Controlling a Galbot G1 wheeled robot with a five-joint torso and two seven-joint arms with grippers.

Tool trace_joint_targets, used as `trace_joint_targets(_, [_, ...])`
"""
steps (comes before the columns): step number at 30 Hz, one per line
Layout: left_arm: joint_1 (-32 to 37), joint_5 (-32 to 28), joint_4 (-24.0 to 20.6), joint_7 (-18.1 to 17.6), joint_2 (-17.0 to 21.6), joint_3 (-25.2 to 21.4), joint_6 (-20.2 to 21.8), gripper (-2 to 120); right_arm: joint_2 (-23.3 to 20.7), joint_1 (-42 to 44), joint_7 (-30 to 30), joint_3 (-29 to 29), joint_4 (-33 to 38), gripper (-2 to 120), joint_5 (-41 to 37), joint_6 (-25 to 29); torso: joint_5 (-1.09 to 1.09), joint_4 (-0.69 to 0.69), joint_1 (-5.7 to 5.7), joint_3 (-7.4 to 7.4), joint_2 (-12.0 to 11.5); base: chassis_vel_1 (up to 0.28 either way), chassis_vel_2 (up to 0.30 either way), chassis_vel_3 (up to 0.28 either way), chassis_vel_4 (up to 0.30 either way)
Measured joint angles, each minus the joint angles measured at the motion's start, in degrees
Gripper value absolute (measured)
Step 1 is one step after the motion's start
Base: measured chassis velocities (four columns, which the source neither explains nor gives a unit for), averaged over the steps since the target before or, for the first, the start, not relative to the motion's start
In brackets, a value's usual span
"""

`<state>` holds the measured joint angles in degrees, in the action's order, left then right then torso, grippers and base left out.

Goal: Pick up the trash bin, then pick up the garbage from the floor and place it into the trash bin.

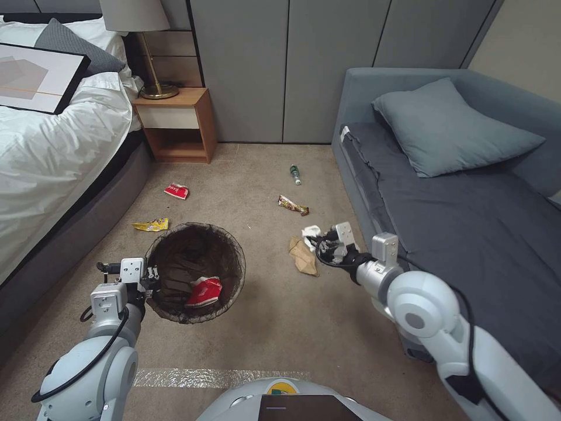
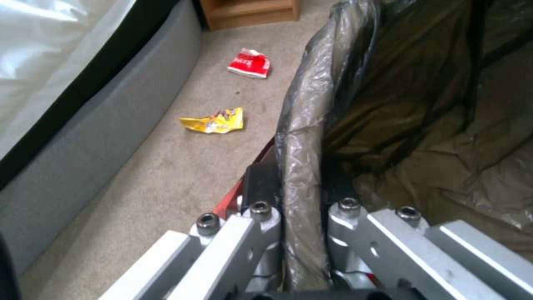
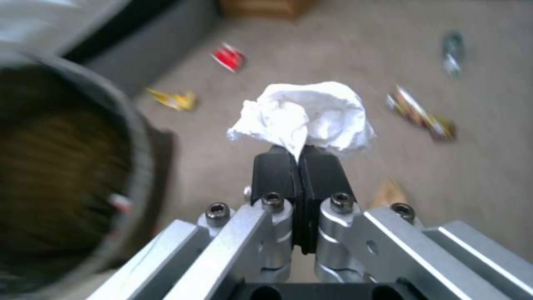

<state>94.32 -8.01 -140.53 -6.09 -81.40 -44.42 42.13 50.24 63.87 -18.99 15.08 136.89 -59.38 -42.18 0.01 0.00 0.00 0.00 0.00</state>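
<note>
Right up at the lens, your right gripper has its pads pinched tight on one white tissue, hanging clear of the carpet with the trash bin well off to its left side. Your left gripper is clamped on the bin's bagged rim, one finger inside and one outside, so I'd just keep that arm steady and carry the tissue over the opening before letting go; it's light and will probably drift or cling to the pads, so I'd get low over the middle, not the edge. Count, big to small: one bin, with one red wrapper already in it. Loose on the floor: one crumpled brown paper bag just below the right gripper, one green-labelled bottle and one brown snack wrapper beyond it, plus one red-white wrapper and one yellow wrapper beyond the left gripper.
</note>
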Motion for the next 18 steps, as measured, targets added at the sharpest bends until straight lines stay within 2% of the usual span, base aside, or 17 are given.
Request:
trace_joint_targets(7, [-0.3, 0.1, 0.4, 0.0, 0.0, 0.0, 0.0, 4, -2.8, -8.2, 1.9, -2.2, 3.6, 0, -5.9, 0.0, 0.01, -0.01, 0.0, 0.0, 0.0, 0.0, 0.0, 0.0, 0.0])
trace_joint_targets(10, [-0.3, 0.3, 0.5, 0.0, 0.0, -0.1, 0.0, 4, -4.0, -15.8, 1.6, -3.9, 4.6, 0, -13.7, 0.0, 0.01, -0.02, 0.0, 0.0, 0.0, 0.0, 0.0, 0.0, 0.0])
trace_joint_targets(11, [-0.3, 0.3, 0.5, 0.0, 0.0, -0.1, 0.0, 4, -4.0, -15.8, 1.6, -3.9, 4.6, 0, -13.7, 0.0, 0.01, -0.02, 0.0, 0.0, 0.0, 0.0, 0.0, 0.0, 0.0])
trace_joint_targets(14, [-0.3, 0.4, 0.6, 0.1, -0.1, 0.0, 0.0, 4, -4.3, -28.0, -1.1, -8.1, 3.7, 0, -22.9, 0.0, -0.03, 0.03, 0.0, 0.0, 0.0, 0.0, 0.0, 0.0, 0.0])
trace_joint_targets(15, [-0.5, 0.5, 0.7, 0.1, -0.2, 0.0, 0.0, 4, -3.8, -32.1, -2.3, -10.4, 2.5, 0, -25.7, 0.0, -0.02, 0.0, 0.0, 0.0, 0.0, 0.0, 0.0, 0.0, 0.0])
trace_joint_targets(16, [-0.5, 0.5, 0.7, 0.1, -0.2, 0.0, 0.0, 4, -3.8, -32.1, -2.3, -10.4, 2.5, 0, -25.7, 0.0, -0.02, 0.0, 0.0, 0.0, 0.0, 0.0, 0.0, 0.0, 0.0])
trace_joint_targets(18, [-0.7, 0.5, 0.8, 0.1, -0.1, -0.1, 0.0, 4, -2.6, -37.6, -3.8, -14.3, 0.6, 0, -28.6, 0.0, -0.01, 0.01, 0.0, 0.01, 0.0, 0.0, 0.0, 0.0, 0.0])
